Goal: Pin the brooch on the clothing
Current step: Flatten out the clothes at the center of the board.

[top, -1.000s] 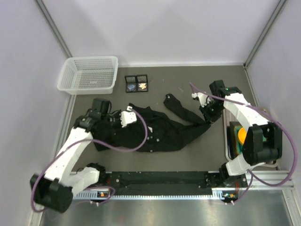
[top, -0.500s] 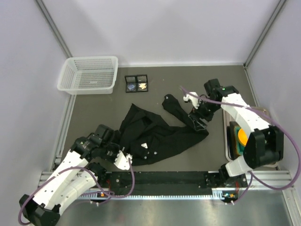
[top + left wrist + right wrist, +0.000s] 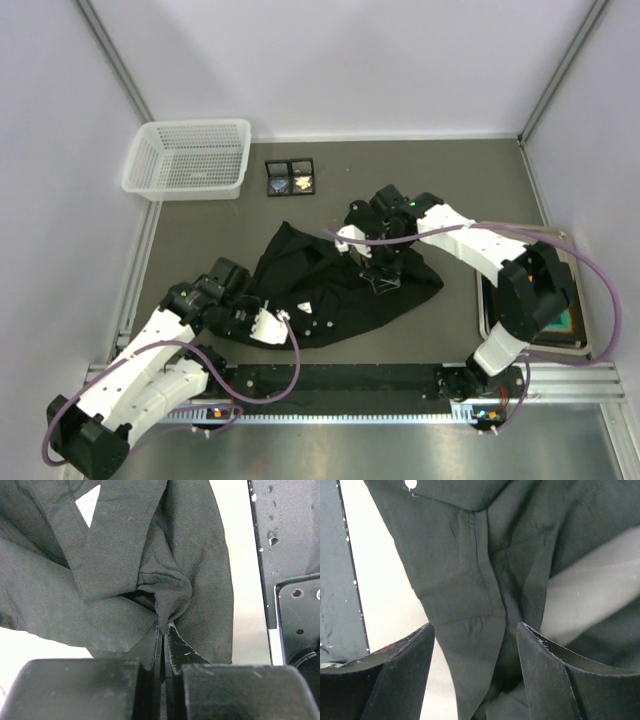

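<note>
**A:** Where is the shirt?

**B:** The black shirt lies crumpled in a heap about the middle of the counter. A small white label shows on its near side.

**A:** And the left pincer?

**B:** The left pincer is clenched on the shirt. In its wrist view the two fingers are pressed together with a fold of black cloth caught between them. From above, that grip sits at the heap's near-left edge, close to the black rail along the counter's front.

**A:** The right one?

**B:** The right pincer is released. Its fingers stand well apart over the shirt's right side, with a stitched seam running down between them (a white button shows at the top edge of that view). Whether the fingertips touch the cloth, I cannot tell.

**A:** Anything farther out?

**B:** A small black case sits beyond the shirt, apart from it. It has two compartments with something pale in them, too small to make out. A white mesh basket stands near the case on its left, at the far-left corner.
</note>
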Tool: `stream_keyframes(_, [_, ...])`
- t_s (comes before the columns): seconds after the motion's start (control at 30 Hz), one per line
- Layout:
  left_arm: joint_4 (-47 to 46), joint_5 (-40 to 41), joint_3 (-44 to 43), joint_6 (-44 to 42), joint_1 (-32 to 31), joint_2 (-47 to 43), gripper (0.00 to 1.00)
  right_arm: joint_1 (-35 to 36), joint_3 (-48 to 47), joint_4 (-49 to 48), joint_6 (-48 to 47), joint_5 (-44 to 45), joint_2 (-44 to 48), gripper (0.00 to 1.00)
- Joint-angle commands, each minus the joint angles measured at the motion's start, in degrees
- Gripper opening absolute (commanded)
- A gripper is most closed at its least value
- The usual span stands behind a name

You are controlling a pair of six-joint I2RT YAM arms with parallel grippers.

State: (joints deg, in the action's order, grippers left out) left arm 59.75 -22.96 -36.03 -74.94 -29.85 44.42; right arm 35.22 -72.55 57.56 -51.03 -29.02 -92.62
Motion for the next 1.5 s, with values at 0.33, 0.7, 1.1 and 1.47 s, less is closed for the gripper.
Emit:
stream_keyframes(0.33, [-3.5,-0.24,1.23,1.02,-0.12,0.4,0.02,7.14,-4.79,-5.26,-5.31,-2.98,-13.19,0.7])
stream_keyframes(0.7, [-5.16,2.48,2.98,4.35,0.05,0.93,0.14,7.23,1.62,-4.56,-5.49,-2.8,-8.82,0.26])
stream_keyframes(1.1, [1.16,-1.56,-2.73,9.28,3.83,6.29,0.45,5.12,5.67,-4.56,2.95,-1.4,4.28,0.0])
stream_keyframes(1.47, [3.27,-5.86,-6.24,9.81,3.83,4.36,0.49,3.8,6.37,-4.56,3.83,0.63,6.84,0.0])
